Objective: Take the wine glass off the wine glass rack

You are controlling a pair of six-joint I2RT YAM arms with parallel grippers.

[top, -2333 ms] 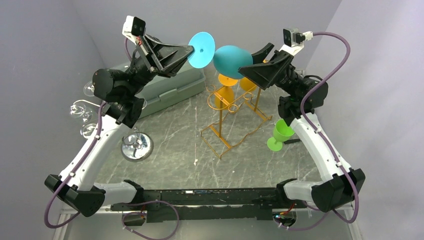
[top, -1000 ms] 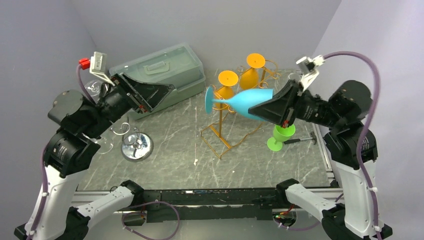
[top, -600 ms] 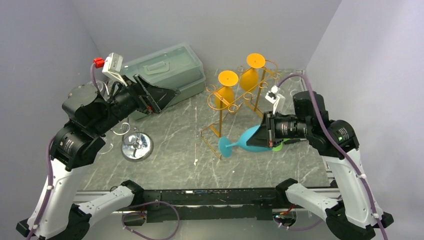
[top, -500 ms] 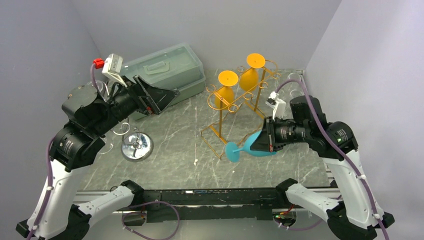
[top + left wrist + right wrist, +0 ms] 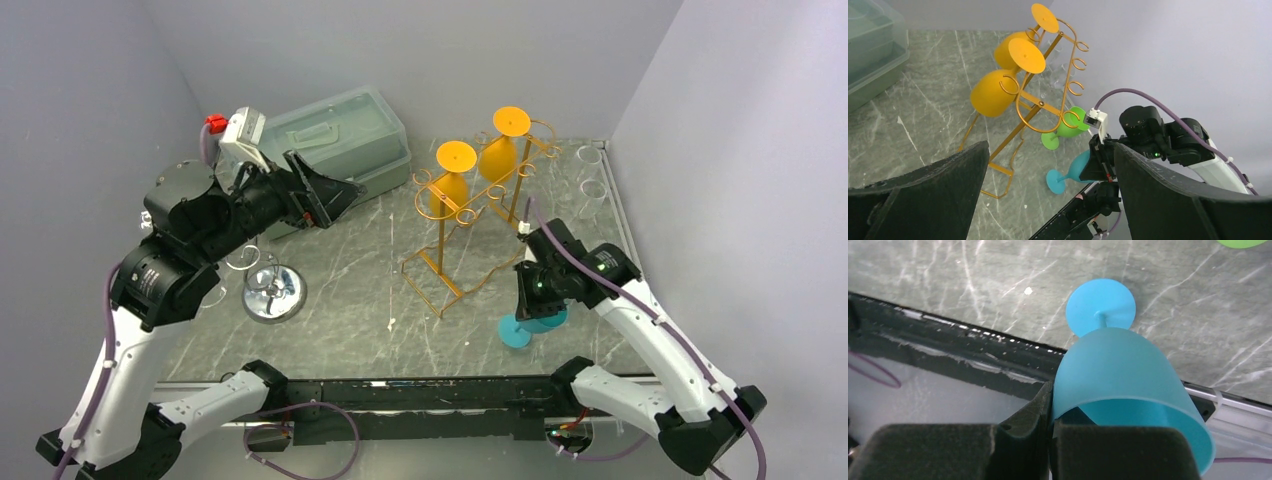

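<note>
The golden wire wine glass rack (image 5: 470, 215) stands mid-table, and two orange glasses (image 5: 455, 185) hang from it upside down. Away from the rack, a blue wine glass (image 5: 522, 325) is at the table's front right. My right gripper (image 5: 540, 298) is shut on the rim of its bowl (image 5: 1120, 375), one finger inside and one outside. The glass tilts, foot (image 5: 1100, 306) low over the marble by the front rail; contact cannot be told. My left gripper (image 5: 332, 192) hangs open and empty, high at the left, facing the rack (image 5: 1038, 107).
A green glass (image 5: 1068, 131) stands upright right of the rack, just behind the blue one. A lidded grey-green box (image 5: 340, 135) sits at the back left. At the left is a chrome stand (image 5: 270, 292) with clear glasses. Clear glasses (image 5: 592, 190) stand back right.
My right arm has swung the blue glass down from rack height to the front right of the table and turned it foot-down. My left gripper opened and moved down.
</note>
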